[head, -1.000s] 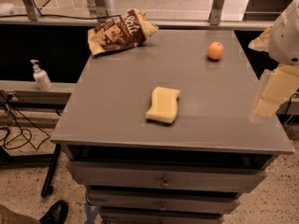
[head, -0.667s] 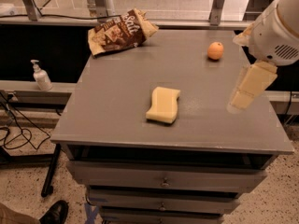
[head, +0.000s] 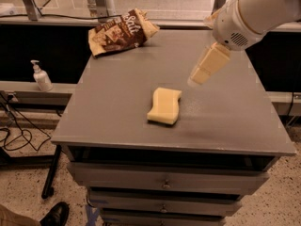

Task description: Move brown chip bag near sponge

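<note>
Your gripper (head: 197, 78) hung right of the sponge (head: 164, 105), fully open. You needed to centre over the far-left brown chip bag (head: 121, 32).

You can read just one word: "Salt", in white letters, on the upper right part of the brown chip bag (head: 123, 32), which lies at the upper left of the frame. The smaller print lower on the bag is too small for you to make out. The gripper (head: 199, 77) hangs right of centre in the upper half of the frame, well apart from the bag.
</note>
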Action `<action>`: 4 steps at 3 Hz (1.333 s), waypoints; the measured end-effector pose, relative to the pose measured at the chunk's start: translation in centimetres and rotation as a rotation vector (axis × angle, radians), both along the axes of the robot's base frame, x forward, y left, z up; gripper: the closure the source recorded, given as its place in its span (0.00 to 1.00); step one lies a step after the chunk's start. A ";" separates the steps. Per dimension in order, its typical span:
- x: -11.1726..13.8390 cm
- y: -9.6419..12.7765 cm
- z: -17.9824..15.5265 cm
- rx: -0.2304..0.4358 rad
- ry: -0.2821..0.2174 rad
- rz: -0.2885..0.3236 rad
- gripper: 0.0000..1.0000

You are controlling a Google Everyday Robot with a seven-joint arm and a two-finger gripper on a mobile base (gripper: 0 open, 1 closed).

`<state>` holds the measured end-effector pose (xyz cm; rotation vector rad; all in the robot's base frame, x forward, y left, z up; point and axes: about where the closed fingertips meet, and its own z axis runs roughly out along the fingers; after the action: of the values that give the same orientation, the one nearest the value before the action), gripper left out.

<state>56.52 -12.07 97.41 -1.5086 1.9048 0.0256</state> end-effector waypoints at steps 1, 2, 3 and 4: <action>2.9 4.2 0.5 0.141 -0.028 0.024 0.00; 2.9 4.2 0.5 0.141 -0.028 0.024 0.00; 3.9 5.2 0.2 0.171 -0.064 0.023 0.00; 7.8 8.6 -1.4 0.221 -0.129 0.026 0.00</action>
<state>64.29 -3.52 96.01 -1.3532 1.7199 0.1433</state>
